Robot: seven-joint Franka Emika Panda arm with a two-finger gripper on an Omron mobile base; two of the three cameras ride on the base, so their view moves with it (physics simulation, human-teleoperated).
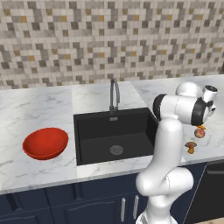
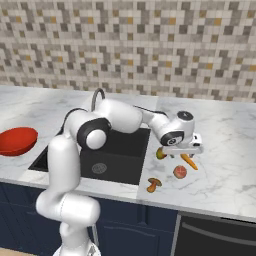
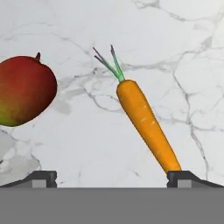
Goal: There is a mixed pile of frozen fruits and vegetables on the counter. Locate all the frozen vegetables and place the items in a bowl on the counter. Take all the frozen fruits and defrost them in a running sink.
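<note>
Spanning the frame under a mosaic backsplash, the marble tabletop [image 2: 230,150] holds a black sink [image 2: 117,155]. The pincer [image 3: 112,177], jaws apart, hangs over carrot [image 3: 146,120] beside a reddish-green fruit [image 3: 24,92]; red bowl [image 2: 16,141] far left.

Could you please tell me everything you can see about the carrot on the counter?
The carrot is slim, smooth and bright orange, tapering from a rounded shoulder to a narrow tip, with a few thin green stalks at its thick end. It lies flat on the white marble counter, apart from the red-green fruit beside it. In the hand view its tip runs down to one finger of the open gripper; contact cannot be told.
</note>
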